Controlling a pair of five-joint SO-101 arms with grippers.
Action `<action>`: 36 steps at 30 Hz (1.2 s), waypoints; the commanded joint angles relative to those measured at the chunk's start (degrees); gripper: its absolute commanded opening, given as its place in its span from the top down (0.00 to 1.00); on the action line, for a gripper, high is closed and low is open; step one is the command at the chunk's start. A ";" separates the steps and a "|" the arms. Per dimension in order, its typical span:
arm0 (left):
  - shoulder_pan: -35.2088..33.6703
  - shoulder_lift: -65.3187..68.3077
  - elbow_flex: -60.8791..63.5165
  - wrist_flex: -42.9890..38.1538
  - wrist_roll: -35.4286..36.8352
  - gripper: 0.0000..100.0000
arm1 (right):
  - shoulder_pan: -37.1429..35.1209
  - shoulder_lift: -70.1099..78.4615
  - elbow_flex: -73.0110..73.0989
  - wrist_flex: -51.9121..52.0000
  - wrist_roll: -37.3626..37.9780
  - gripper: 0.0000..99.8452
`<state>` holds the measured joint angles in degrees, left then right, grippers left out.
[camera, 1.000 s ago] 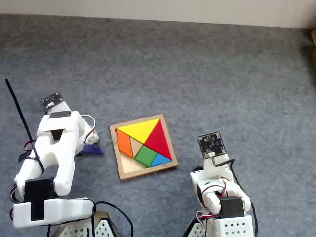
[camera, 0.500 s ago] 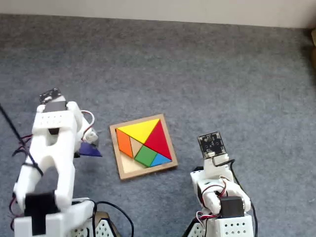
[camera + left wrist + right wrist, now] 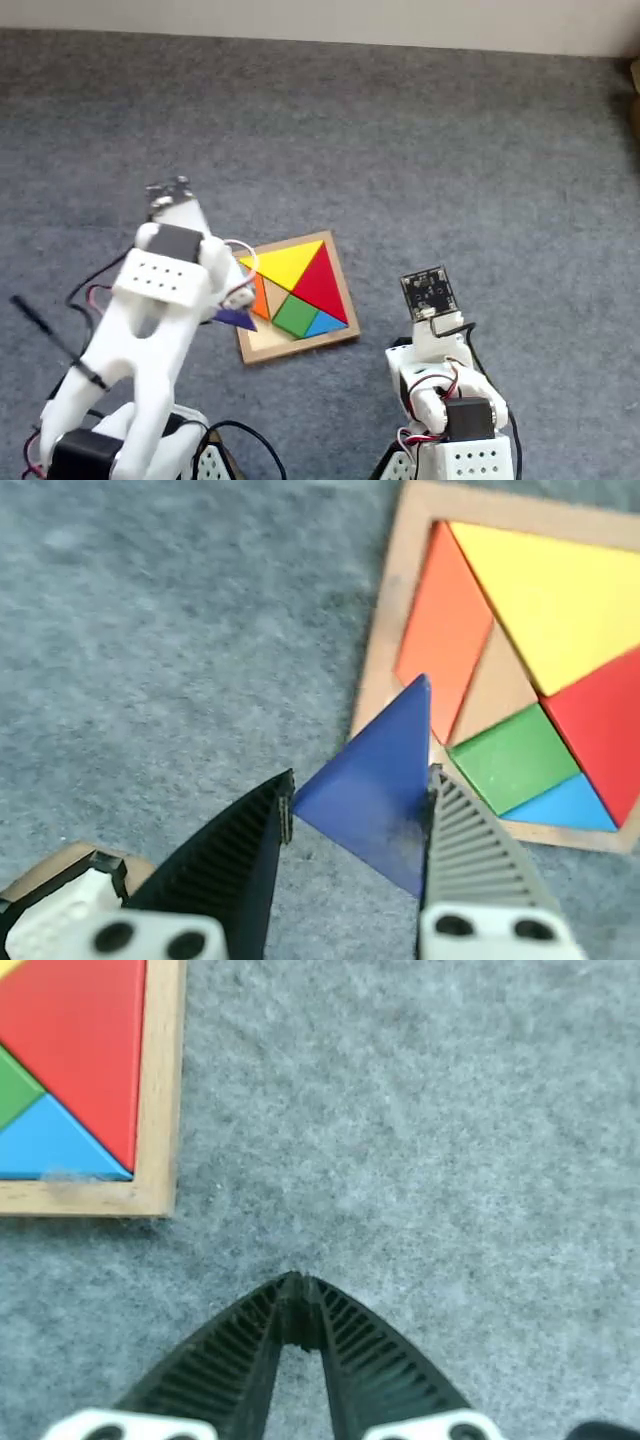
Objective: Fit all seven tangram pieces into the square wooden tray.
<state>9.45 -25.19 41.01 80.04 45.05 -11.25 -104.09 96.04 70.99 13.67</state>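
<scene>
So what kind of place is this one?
Probably a robotics lab or hobby bench: a grey felt mat, a white left arm and right arm side by side, a wooden puzzle tray.

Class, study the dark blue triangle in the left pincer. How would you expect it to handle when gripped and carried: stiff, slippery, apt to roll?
Probably stiff: the blue triangle shows straight edges, unbent, in the left pincer. Flat with sharp corners, it should not roll. Gripped across sloping edges, it might twist or slip.

Six pieces (image 3: 285, 265) lie in the tray (image 3: 300, 347). My left gripper (image 3: 360, 782) holds a triangle (image 3: 385, 760) at its left edge; my right gripper (image 3: 300, 1285) sits to its right.
</scene>
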 commanded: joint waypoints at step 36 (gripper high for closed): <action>7.87 12.88 -12.53 -8.18 6.24 0.99 | 0.66 -0.22 7.34 0.31 0.00 0.99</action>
<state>17.89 -11.91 31.43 71.25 50.86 -11.25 -104.09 96.04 70.99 13.67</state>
